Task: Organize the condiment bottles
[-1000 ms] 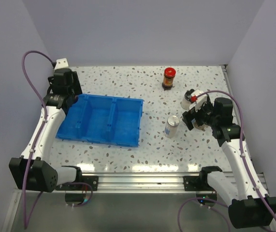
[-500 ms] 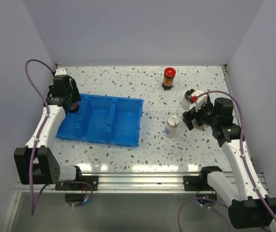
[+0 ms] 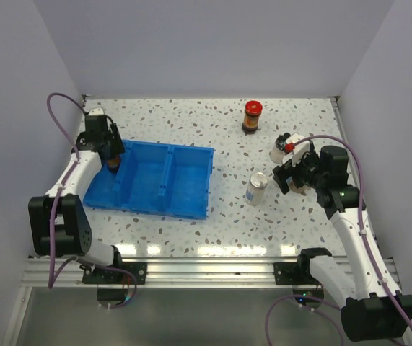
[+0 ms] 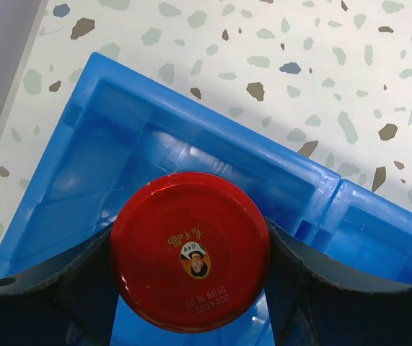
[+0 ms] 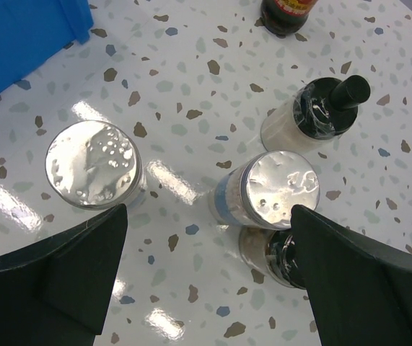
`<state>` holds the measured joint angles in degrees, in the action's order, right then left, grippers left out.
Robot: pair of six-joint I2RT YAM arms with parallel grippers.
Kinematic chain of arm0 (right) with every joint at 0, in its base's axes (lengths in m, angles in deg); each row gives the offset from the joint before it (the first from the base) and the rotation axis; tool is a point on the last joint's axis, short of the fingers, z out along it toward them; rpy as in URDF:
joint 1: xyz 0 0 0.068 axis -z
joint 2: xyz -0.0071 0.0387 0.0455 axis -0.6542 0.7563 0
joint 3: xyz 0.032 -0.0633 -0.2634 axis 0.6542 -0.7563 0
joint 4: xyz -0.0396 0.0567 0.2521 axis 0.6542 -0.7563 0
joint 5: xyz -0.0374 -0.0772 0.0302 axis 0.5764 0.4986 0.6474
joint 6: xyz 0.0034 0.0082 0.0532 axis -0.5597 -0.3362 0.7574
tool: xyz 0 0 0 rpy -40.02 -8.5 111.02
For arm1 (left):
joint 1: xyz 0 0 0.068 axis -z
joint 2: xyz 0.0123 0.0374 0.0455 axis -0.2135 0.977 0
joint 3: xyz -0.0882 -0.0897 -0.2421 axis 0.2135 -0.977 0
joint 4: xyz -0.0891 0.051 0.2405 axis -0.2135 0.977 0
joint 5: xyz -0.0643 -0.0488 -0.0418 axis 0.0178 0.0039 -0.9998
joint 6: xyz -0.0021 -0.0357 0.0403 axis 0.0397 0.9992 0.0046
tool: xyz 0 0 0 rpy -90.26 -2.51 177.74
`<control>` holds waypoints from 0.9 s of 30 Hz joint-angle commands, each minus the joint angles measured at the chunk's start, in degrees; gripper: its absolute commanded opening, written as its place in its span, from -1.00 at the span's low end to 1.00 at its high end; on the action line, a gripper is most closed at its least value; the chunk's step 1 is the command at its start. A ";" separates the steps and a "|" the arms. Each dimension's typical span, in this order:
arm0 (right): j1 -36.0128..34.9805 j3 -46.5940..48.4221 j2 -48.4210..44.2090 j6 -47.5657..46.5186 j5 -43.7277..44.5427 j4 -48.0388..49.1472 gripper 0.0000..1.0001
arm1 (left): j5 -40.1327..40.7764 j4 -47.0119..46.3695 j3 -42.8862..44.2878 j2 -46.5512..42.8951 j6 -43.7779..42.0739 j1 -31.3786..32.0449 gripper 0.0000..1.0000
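The left jaws are closed snugly on a dark jar with a red lid, a black finger pressed against each side of it. They hold the jar upright at the far end of the leftmost compartment of the blue tray; I cannot tell whether its base touches the tray floor. Over on the right side of the counter, the right jaws are spread wide and grip nothing. Between them stand a silver-topped shaker and, just in front of it, a clear bottle with a black cap. A second shaker stands apart, outside the left finger. Another black-capped bottle sits just beyond, and the second red-lidded jar stands farther back on the counter, alone.
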<state>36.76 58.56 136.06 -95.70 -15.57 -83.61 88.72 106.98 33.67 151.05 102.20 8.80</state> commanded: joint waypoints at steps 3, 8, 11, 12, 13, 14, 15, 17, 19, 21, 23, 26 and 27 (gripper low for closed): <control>0.06 0.99 -0.50 -0.79 1.17 0.98 0.97 | 1.53 -9.11 0.09 -0.44 1.06 -0.78 0.00; 0.14 1.07 -0.67 -1.14 1.17 1.07 0.97 | 2.15 -9.38 -0.61 -1.32 1.15 -0.95 0.60; 0.14 0.98 -0.67 -1.31 1.26 1.16 0.97 | 1.88 -9.03 -0.26 -2.02 1.15 -1.13 0.83; 0.06 0.81 -0.76 -1.40 1.34 1.16 0.97 | 1.71 -9.03 -0.17 -2.29 1.15 -1.13 0.87; 0.06 0.90 -0.85 -1.40 1.26 1.16 0.97 | 1.27 -8.68 0.18 -2.90 1.06 -1.04 0.92; 0.14 0.81 -1.02 -1.58 1.00 1.07 0.97 | 0.83 -7.98 0.79 -3.77 1.15 -1.04 0.95; 0.14 0.72 -1.20 -1.67 0.99 1.16 0.97 | 0.83 -7.45 0.80 -4.30 1.15 -1.13 0.95; 0.14 0.63 -1.98 -1.84 0.12 1.42 0.97 | -0.66 -6.92 1.32 -5.97 1.32 -1.04 0.96; 0.14 0.37 -2.43 -1.75 -1.89 2.30 0.97 | -3.63 -6.22 0.80 -9.75 1.50 -1.13 0.96; 0.06 2.02 -1.30 -2.71 -3.83 1.35 0.97 | -6.19 -5.08 0.01 -14.21 1.50 -1.13 0.97; 0.06 5.10 0.81 -4.12 -5.77 -0.41 0.97 | -11.19 -4.81 -2.36 -17.48 0.71 -0.95 0.98; 0.14 14.14 7.92 -4.57 -9.44 -4.80 0.97 | -15.16 -5.07 -7.37 -24.68 -1.04 -0.78 1.00; -0.03 19.04 10.12 -4.13 -10.86 -6.99 0.97 | -15.69 -5.16 -8.60 -27.75 -1.74 -0.78 1.00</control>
<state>36.76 67.76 142.09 -98.70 -20.54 -88.11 78.89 102.06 28.71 128.82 102.09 8.23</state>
